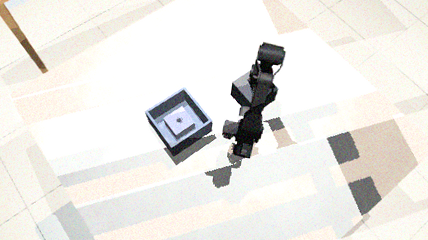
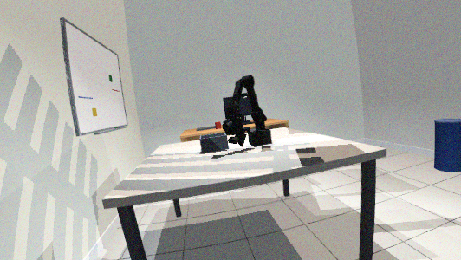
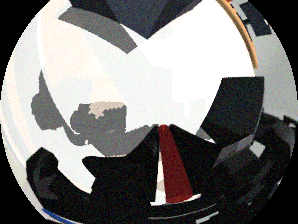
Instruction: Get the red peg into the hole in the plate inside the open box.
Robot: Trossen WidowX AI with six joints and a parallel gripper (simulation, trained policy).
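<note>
In the top view, you are seeing the open box (image 1: 155,124) (image 2: 214,143) (image 3: 145,12) sitting on the surface (image 1: 118,76) (image 2: 243,175) (image 3: 195,50), with the plate (image 1: 179,121) and its hole lying at the bottom. Your pincer (image 1: 239,153) (image 2: 241,142) (image 3: 163,128) is hanging beside the box, outside its walls. In the exterior view, the arm (image 2: 247,80) is bending down and holding the pincer low over the surface, near the box. In the wrist view, your pincer is gripping the red peg (image 3: 175,170) between its fingers; the box is showing at the upper edge.
</note>
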